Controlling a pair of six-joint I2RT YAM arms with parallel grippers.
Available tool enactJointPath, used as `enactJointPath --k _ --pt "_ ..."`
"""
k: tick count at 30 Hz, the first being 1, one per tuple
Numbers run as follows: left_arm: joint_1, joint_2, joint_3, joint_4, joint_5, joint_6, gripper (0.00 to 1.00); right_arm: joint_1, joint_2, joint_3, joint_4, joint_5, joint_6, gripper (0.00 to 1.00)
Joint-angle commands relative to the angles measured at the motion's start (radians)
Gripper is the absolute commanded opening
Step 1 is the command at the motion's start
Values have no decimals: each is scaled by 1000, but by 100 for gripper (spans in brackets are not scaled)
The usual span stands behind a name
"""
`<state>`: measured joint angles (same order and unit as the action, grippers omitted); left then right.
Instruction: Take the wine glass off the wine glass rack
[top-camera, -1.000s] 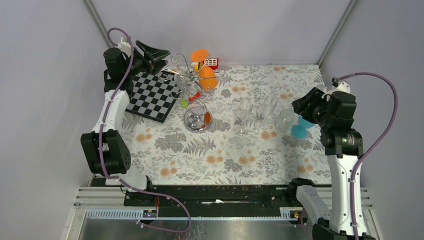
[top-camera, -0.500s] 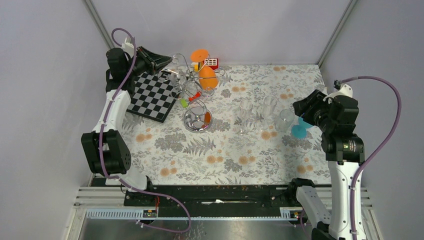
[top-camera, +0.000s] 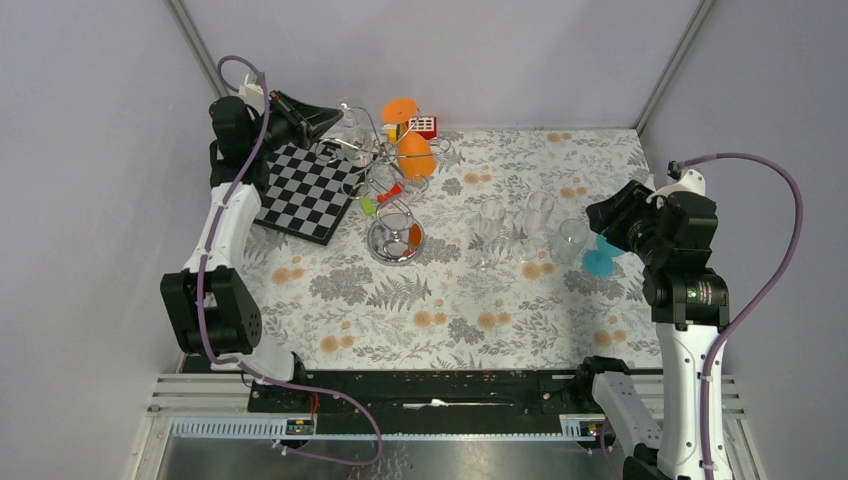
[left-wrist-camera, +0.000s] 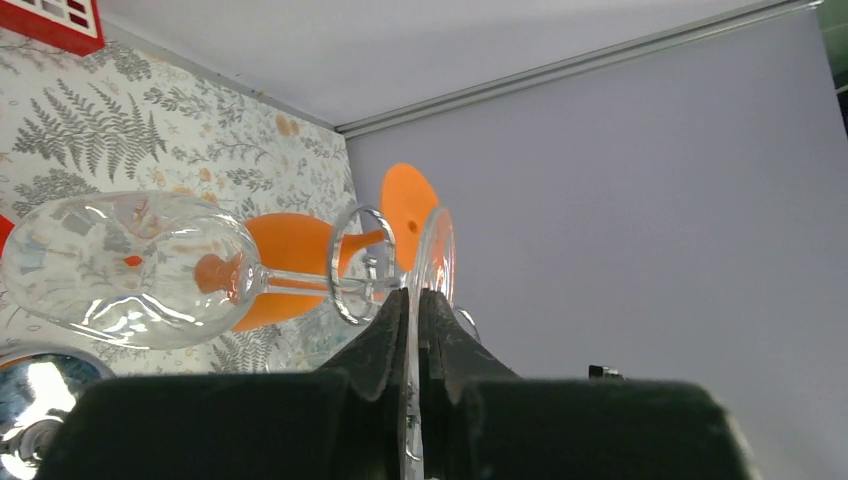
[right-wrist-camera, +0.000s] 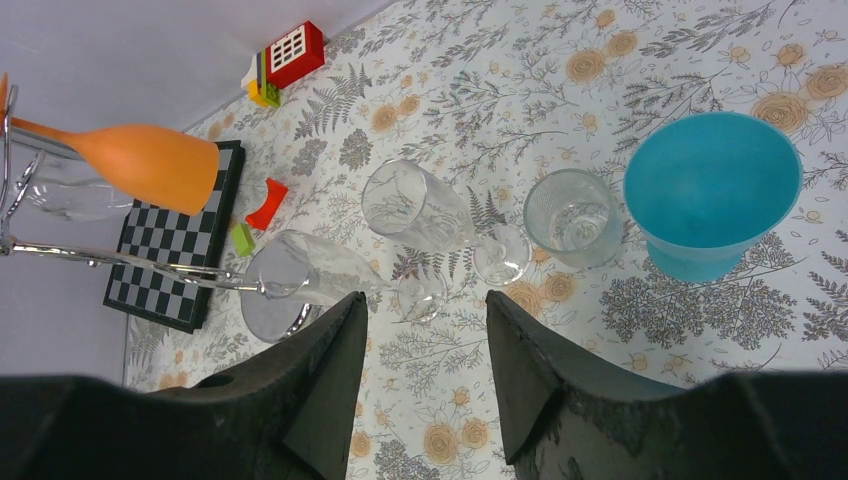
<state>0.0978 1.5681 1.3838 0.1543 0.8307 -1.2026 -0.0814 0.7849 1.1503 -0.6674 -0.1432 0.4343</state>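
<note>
Grips the glass (left-wrist-camera: 130, 265) by its thin foot rim with the left end effector (left-wrist-camera: 413, 300), now clamped shut after gaping wide a second ago. Means grasp made; leaves sliding the stem out of the rack (top-camera: 395, 240) loop. Looks clear, empty, hanging upside down over the desk's (top-camera: 450, 300) back left, beside an orange glass (left-wrist-camera: 290, 250). Leaves the right end effector (right-wrist-camera: 425, 330) open, empty, well apart.

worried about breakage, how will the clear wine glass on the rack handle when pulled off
Likely fragile: the clear wine glass has a thin stem. Smooth glass pinched only at the foot's rim by the left pincer may slip or pivot. Probably light: empty bowl.
</note>
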Motion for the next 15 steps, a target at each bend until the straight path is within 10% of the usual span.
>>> enactJointPath --k 1,15 --pt "-4 -108 3 151 -63 -37 0 -4 -15 14 -1 2 -13 54" --pt "-54 -32 57 211 -106 -29 0 -4 -27 15 -2 -4 -9 54"
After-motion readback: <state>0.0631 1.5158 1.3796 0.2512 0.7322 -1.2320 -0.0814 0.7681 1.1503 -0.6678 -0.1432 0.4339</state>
